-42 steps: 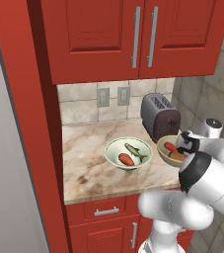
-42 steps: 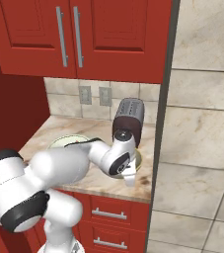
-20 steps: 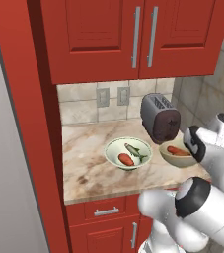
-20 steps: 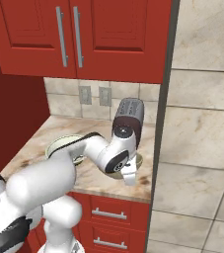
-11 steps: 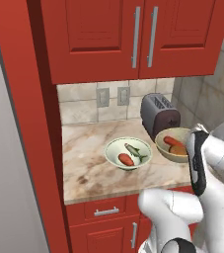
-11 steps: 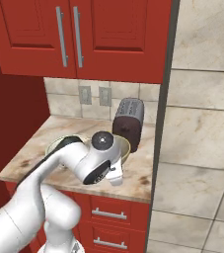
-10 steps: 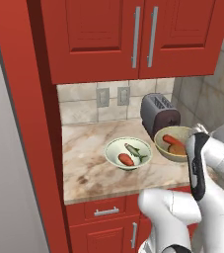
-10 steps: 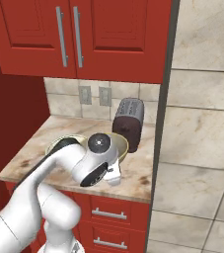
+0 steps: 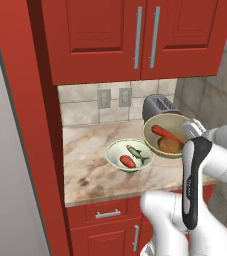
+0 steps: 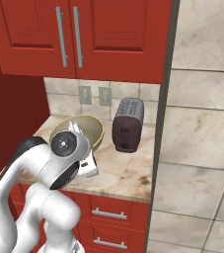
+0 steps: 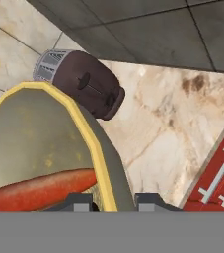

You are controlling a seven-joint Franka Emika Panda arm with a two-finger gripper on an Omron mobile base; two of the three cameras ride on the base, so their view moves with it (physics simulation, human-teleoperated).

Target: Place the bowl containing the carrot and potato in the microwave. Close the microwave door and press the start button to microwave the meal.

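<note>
Now, end effector (image 11: 113, 201): grips rim of bowl (image 9: 167, 135).
Bowl: raised above table (image 9: 95, 170), holds carrot (image 9: 168, 135), potato (image 9: 170, 145).

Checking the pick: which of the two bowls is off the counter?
The olive-yellow bowl with carrot and potato; the pale bowl sits on the counter.

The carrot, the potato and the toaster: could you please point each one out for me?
carrot (image 9: 168, 135), left base view, middle of its orange length.
potato (image 9: 169, 145), left base view, its brown top in the bowl.
toaster (image 10: 128, 124), right base view, its dark front face.
</note>
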